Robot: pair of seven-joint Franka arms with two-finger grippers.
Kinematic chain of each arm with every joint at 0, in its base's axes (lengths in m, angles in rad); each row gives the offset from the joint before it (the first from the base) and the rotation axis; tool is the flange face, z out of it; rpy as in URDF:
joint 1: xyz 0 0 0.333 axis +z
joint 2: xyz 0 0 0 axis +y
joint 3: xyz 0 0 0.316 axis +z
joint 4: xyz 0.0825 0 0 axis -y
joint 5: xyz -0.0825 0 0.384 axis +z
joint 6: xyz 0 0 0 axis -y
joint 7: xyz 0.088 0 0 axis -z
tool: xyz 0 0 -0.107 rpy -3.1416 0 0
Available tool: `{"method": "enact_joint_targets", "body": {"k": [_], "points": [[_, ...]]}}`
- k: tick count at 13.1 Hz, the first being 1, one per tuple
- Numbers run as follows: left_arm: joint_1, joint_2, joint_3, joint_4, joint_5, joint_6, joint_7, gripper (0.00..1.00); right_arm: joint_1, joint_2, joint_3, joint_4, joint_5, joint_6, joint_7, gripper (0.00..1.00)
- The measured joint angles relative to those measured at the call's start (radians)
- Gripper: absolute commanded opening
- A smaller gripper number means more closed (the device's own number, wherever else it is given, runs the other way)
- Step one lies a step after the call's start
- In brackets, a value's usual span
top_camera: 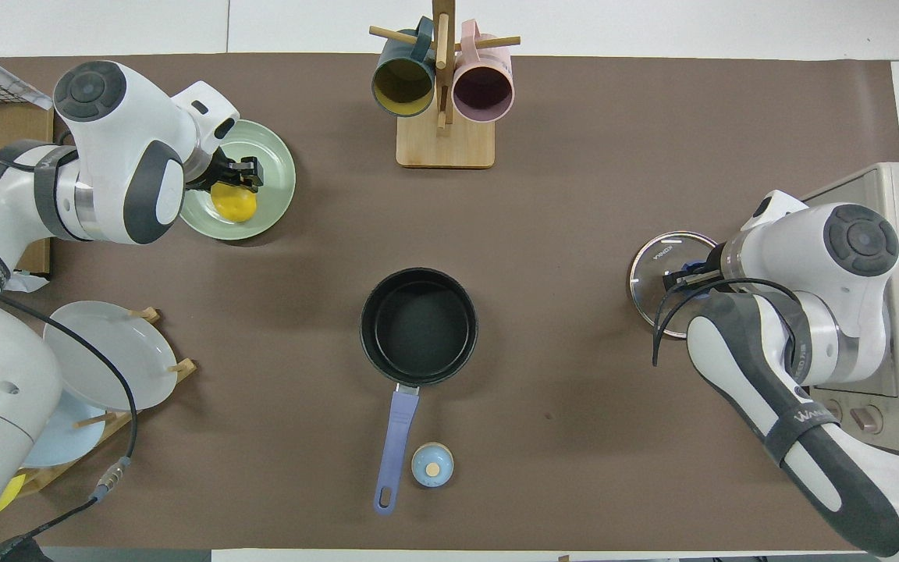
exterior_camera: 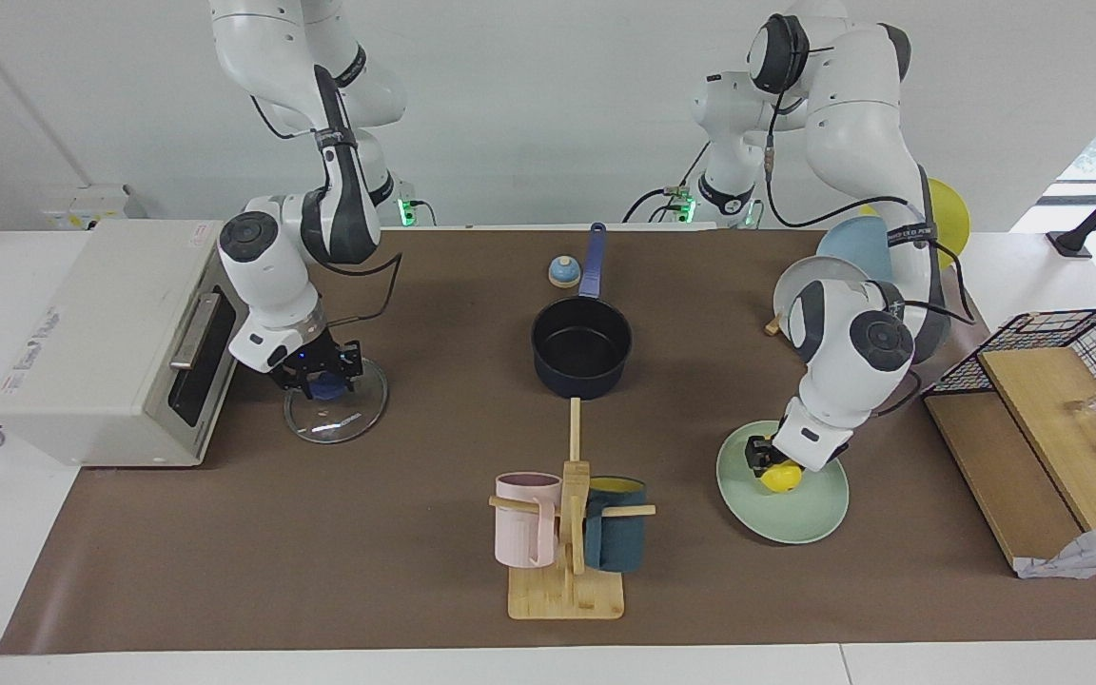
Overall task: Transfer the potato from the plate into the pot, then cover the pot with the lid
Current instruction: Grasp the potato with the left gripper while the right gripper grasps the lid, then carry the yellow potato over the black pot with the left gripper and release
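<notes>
The table (exterior_camera: 415, 571), covered by a brown mat, carries a white toaster oven (exterior_camera: 101, 338) at the right arm's end and a wire basket with wooden boards (exterior_camera: 1052, 400) at the left arm's end. A rack of grey, blue and yellow plates (exterior_camera: 852, 257) stands near the left arm's base. A wooden mug stand (exterior_camera: 567, 571) with a pink and a teal mug sits at the table edge farthest from the robots.

The pot (exterior_camera: 581, 357) stands empty at mid-table, its blue handle pointing toward the robots, a small blue-topped knob (exterior_camera: 563, 273) just beside the handle.

The plate (exterior_camera: 795, 504) lies toward the left arm's end. The lid (exterior_camera: 336, 411) lies flat in front of the toaster oven.

The left gripper (exterior_camera: 765, 461) is down on the plate, closed on the potato (exterior_camera: 781, 478), which rests on the plate. The right gripper (exterior_camera: 317, 382) is closed on the lid's blue knob.
</notes>
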Motion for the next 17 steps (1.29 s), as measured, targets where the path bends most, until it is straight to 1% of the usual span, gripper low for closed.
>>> {"method": "enact_joint_targets", "body": {"k": [1,2,4,6,8,9,10,12,13,15,17], "points": [[0.0,-0.01,-0.001,0.016,-0.006,-0.022,-0.008,0.0,0.016,0.0,0.001,0.035,0.0,-0.046,0.0,0.0],[-0.001,-0.038,-0.004,0.035,-0.02,-0.068,-0.023,0.0,0.035,0.0,0.001,0.07,0.0,-0.085,0.001,0.0],[-0.017,-0.162,-0.021,0.044,-0.038,-0.202,-0.102,0.0,0.065,0.001,0.002,0.115,0.0,-0.127,0.004,0.0],[-0.094,-0.284,-0.03,0.028,-0.059,-0.333,-0.22,0.0,0.072,0.007,0.003,0.127,0.0,-0.134,0.004,0.0],[-0.196,-0.368,-0.033,-0.026,-0.082,-0.371,-0.338,0.0,0.071,0.016,0.002,0.131,0.0,-0.134,0.004,0.0],[-0.253,-0.396,-0.035,-0.075,-0.086,-0.354,-0.393,0.0,0.071,0.019,0.002,0.132,0.0,-0.134,0.004,0.0],[-0.306,-0.419,-0.036,-0.134,-0.086,-0.301,-0.436,0.0,0.071,0.02,0.002,0.133,0.0,-0.134,0.004,0.0],[-0.402,-0.452,-0.035,-0.283,-0.087,-0.129,-0.493,0.0,0.071,0.021,0.002,0.134,0.0,-0.134,0.004,0.0],[-0.442,-0.457,-0.035,-0.347,-0.087,-0.066,-0.516,0.0,0.072,0.021,0.003,0.134,0.0,-0.134,0.004,0.0],[-0.488,-0.452,-0.034,-0.42,-0.087,-0.009,-0.533,0.0,0.077,0.021,0.003,0.135,0.0,-0.134,0.004,0.0],[-0.5,-0.443,-0.031,-0.45,-0.087,0.004,-0.533,0.0,0.079,0.022,0.003,0.135,0.0,-0.134,0.004,0.0]]}}
